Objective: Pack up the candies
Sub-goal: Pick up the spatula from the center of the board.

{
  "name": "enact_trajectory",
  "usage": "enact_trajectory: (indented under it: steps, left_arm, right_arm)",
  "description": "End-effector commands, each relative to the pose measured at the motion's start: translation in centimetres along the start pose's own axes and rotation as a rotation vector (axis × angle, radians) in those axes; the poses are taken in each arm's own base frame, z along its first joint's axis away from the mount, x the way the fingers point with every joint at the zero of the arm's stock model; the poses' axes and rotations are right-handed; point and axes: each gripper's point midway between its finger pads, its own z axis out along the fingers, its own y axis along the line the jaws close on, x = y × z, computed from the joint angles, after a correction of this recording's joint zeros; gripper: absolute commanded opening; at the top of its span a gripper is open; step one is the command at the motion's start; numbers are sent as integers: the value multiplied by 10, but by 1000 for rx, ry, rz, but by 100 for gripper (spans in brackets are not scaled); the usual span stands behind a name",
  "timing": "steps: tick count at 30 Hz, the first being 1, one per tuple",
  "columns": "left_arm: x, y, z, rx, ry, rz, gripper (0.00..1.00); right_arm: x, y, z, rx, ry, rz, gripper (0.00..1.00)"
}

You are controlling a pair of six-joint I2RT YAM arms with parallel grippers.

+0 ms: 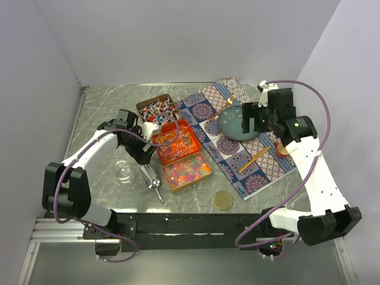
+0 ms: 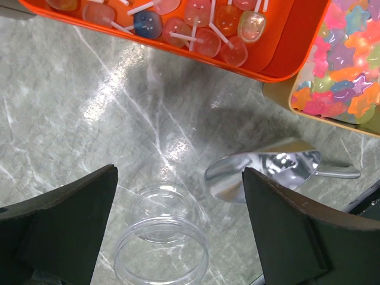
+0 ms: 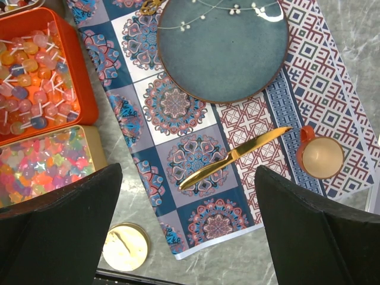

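Left hand (image 2: 179,178) wide above clear jar (image 2: 161,246) and scoop (image 2: 267,169); right hand (image 3: 189,175) wide over gold knife (image 3: 234,156).

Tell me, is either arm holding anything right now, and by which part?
Nothing is held. The left tool hangs open over a clear jar; the right tool hangs open over the placemat.

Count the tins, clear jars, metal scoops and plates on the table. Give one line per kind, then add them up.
Tins: 3
Clear jars: 1
Metal scoops: 1
Plates: 1
Total: 6
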Motion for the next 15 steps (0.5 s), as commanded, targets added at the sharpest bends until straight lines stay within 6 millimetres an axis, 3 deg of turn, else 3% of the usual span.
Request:
enact_trajectory:
  steps: [1, 4, 7, 10, 13, 15]
  left_arm:
    - [-9, -2, -11, 4, -49, 1, 93]
    - [-12, -1, -14, 15, -54, 11, 94]
    - [-28, 5, -31, 19, -103, 3, 94]
    - [-69, 26, -65, -49, -266, -63, 93]
    - [-104, 55, -112, -235, -526, -112, 96]
    - [-95, 53, -118, -300, -569, -122, 97]
  right_arm:
    - [-17, 0, -7, -4, -72, -12, 100]
    - [-14, -5, -4, 9, -76, -88, 100]
    - [-7, -5, -5, -12, -52, -190, 100]
    - [-6, 1, -3, -46, -48, -194, 100]
    - [-5, 7, -2, -86, -43, -194, 100]
    - [-6, 10, -1, -99, -41, -195, 100]
